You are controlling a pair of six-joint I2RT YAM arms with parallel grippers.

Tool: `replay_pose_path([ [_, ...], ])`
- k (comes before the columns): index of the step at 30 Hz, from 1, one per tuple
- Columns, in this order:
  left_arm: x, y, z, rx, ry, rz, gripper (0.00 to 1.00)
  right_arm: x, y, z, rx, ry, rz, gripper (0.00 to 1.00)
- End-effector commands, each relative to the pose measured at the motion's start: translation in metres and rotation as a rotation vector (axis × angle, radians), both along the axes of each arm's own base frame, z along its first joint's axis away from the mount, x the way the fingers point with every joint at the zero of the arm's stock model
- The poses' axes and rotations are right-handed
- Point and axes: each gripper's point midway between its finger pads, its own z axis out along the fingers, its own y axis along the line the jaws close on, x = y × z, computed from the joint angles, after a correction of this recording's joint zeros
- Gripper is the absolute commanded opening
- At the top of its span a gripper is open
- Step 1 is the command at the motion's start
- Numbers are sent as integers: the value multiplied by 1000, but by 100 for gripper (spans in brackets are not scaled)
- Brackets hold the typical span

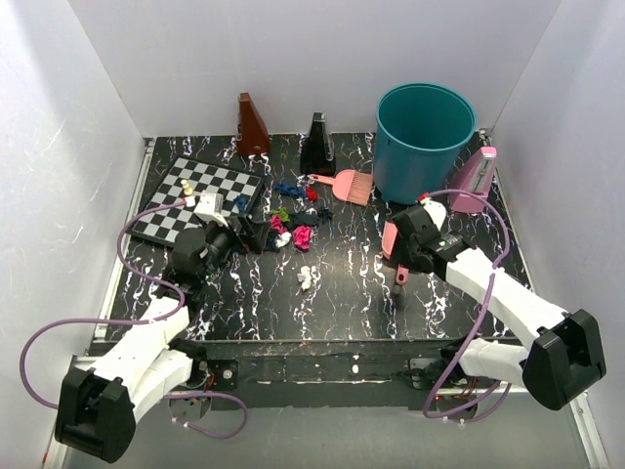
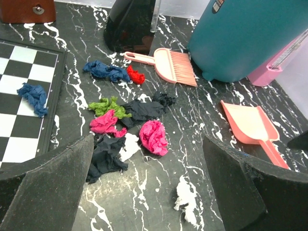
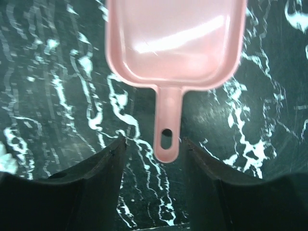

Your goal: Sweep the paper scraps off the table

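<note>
Black white-veined table [image 1: 352,303] in a white-walled cell. My left gripper [image 2: 149,192] has jaws wide apart, empty; paper scraps [image 2: 153,137] lie bunched just ahead of its tips, one blue wad off left on the chessboard [image 2: 14,139]. Wads look light and soft, likely to scatter, so I'd push, not pinch. Beyond the pile lies the brush [image 2: 168,65], teal bin [image 2: 250,38] ahead-right. My right gripper [image 3: 154,144] has jaws apart, hovering above the dustpan [image 3: 173,43] handle, not clamped; that stiff thin handle is my hold
</note>
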Motion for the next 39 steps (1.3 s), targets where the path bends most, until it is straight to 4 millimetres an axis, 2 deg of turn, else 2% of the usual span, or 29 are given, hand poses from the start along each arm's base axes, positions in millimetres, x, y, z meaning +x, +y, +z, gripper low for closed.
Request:
replay_pose_path([
  [1,-3,14,-3,26,-34,64,98,43,31,54,64,-151,103,54],
  [4,-6,19,-1,18,-70,86,98,69,55,73,92,-188,164,52],
  [7,-7,21,0,18,-80,97,98,101,74,81,68,-211,196,48],
  [9,-7,21,-1,17,-78,97,98,124,86,81,37,-213,221,38],
  [10,-7,21,-1,17,-78,95,98,134,92,75,19,-194,229,37],
  [12,-7,20,-2,16,-76,92,98,159,105,83,3,-195,229,31],
  [17,-6,21,-4,19,-70,97,98,206,131,72,-25,-185,232,28],
  [19,-6,21,-5,21,-68,97,98,221,142,61,-20,-166,237,28],
  [23,-5,20,-5,21,-67,92,98,243,154,47,4,-133,228,28],
  [28,-6,20,-4,18,-70,91,98,270,157,33,21,-157,221,28],
  [31,-5,19,-5,16,-68,91,98,283,160,25,39,-165,239,15],
  [34,-5,19,-4,14,-67,88,98,289,167,11,89,-150,277,7],
  [39,-6,20,-3,12,-71,96,98,293,172,-18,107,-115,278,7],
])
